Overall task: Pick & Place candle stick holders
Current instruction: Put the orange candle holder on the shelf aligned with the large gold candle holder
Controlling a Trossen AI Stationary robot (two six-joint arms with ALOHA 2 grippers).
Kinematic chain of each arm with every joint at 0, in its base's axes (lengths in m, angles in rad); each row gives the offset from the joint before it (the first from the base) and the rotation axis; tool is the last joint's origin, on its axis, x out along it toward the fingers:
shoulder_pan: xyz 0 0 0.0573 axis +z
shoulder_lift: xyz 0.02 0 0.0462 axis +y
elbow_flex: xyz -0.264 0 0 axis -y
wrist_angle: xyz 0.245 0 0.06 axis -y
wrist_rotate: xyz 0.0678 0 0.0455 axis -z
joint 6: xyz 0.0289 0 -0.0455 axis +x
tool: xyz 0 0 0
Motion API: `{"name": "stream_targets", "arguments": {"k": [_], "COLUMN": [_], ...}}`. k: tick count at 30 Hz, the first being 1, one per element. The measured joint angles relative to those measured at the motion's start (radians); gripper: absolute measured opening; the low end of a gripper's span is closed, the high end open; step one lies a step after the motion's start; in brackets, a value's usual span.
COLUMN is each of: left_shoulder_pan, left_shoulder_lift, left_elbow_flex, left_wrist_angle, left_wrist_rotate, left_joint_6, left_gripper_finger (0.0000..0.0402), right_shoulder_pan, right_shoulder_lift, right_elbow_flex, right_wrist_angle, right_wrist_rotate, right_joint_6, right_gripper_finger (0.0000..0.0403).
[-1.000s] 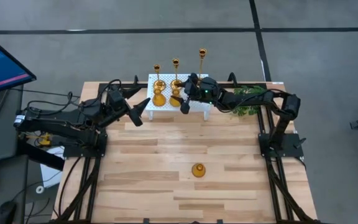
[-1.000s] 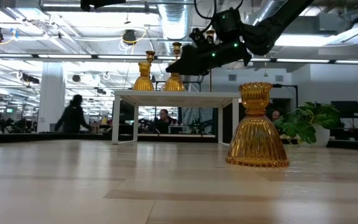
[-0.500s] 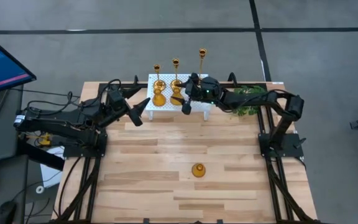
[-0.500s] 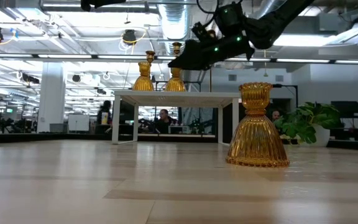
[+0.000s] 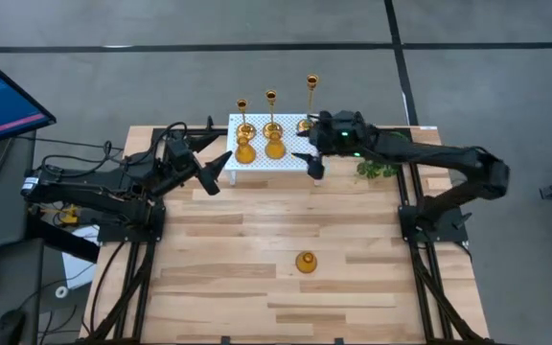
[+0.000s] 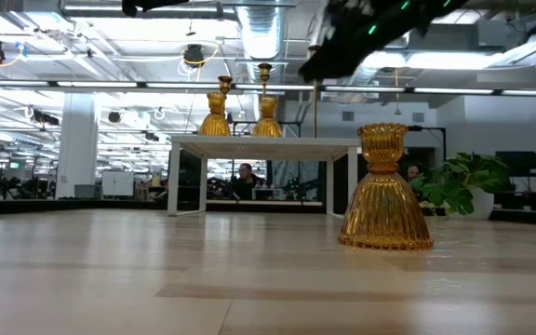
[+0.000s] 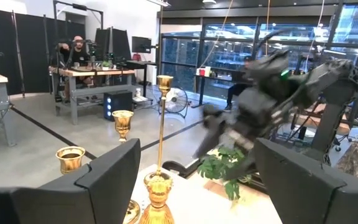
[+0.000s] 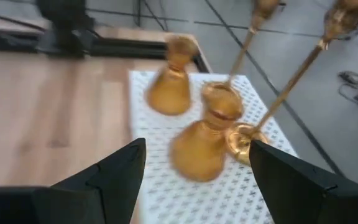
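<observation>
"Where did the holders sit?"

"Five stood on the white stand (image 5: 268, 144) at the table's (image 5: 353, 287) far edge: three slim sticks (image 5: 271, 111) behind, two bulbous ones (image 5: 274, 147) in front. A third bulbous holder (image 5: 305, 262) stood alone near the front edge, probably next to fetch."

"And the arms?"

"The right gripper (image 5: 312, 161) hung over the stand's right end, fingers spread and empty. The left gripper (image 5: 220, 165) waited beside the stand's left end, also parted, holding nothing."
</observation>
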Motion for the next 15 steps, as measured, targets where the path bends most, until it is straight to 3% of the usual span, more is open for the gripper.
{"name": "stream_targets", "arguments": {"k": [7, 11, 15], "left_shoulder_pan": [0.0, 0.0, 0.0], "left_shoulder_lift": [0.0, 0.0, 0.0], "left_elbow_flex": [0.0, 0.0, 0.0], "left_wrist_angle": [0.002, 0.001, 0.0], "left_wrist_rotate": [0.034, 0.034, 0.034], "left_joint_6": [-0.003, -0.003, -0.003], "left_gripper_finger": [0.0315, 0.0315, 0.0315], "right_shoulder_pan": [0.193, 0.4, 0.598], "right_shoulder_lift": [-0.261, -0.37, -0.388], "right_elbow_flex": [-0.064, -0.216, -0.337], "right_wrist_angle": [-0.325, -0.325, -0.3], "right_wrist_rotate": [0.044, 0.182, 0.29], "right_joint_6": [0.241, 0.462, 0.685], "right_gripper_finger": [0.0277, 0.0277, 0.0277]}}
